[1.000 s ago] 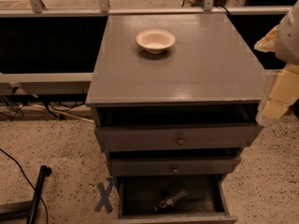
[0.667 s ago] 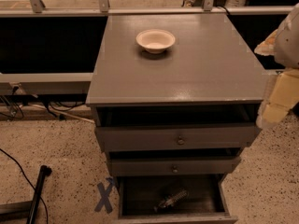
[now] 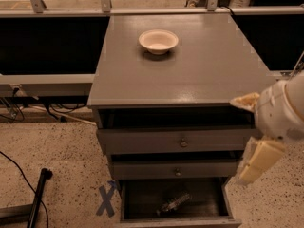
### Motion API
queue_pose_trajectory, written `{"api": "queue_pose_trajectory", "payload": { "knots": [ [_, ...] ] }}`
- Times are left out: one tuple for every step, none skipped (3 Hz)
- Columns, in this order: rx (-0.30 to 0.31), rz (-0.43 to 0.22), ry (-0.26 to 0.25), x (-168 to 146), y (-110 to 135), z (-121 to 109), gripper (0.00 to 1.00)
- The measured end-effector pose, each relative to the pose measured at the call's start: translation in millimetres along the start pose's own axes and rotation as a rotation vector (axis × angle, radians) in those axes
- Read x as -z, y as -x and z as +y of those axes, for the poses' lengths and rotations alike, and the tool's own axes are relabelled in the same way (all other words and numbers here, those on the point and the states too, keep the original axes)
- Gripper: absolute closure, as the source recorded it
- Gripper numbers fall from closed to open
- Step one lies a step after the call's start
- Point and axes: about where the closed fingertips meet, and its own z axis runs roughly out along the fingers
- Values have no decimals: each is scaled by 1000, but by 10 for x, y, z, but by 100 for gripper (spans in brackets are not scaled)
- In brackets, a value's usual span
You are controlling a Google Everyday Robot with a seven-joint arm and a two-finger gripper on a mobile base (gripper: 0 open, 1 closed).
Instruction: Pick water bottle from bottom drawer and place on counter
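Note:
The water bottle [image 3: 174, 203] lies on its side in the dark inside of the open bottom drawer [image 3: 179, 222], near the middle. The grey counter [image 3: 199, 75] tops the cabinet. My gripper [image 3: 259, 158] hangs at the right side of the cabinet, level with the two upper drawers. It is above and to the right of the bottle, outside the drawer, and holds nothing that I can see.
A white bowl [image 3: 158, 41] sits at the back middle of the counter. The two upper drawers [image 3: 180, 141] stand slightly pulled out. A blue tape X [image 3: 107, 199] marks the speckled floor at the left. A black pole [image 3: 38, 198] and cables [image 3: 14, 110] lie further left.
My arm and gripper have moved down and to the left, from beside the counter's right edge to beside the upper drawers. The bottle, the bowl and the drawers have not moved.

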Motion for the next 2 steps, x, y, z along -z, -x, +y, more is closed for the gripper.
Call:
{"api": "queue_pose_trajectory", "payload": {
  "knots": [
    [-36, -157, -63, -229, -174, 126, 0],
    [-23, -215, -118, -130, -112, 112, 0]
  ]
}}
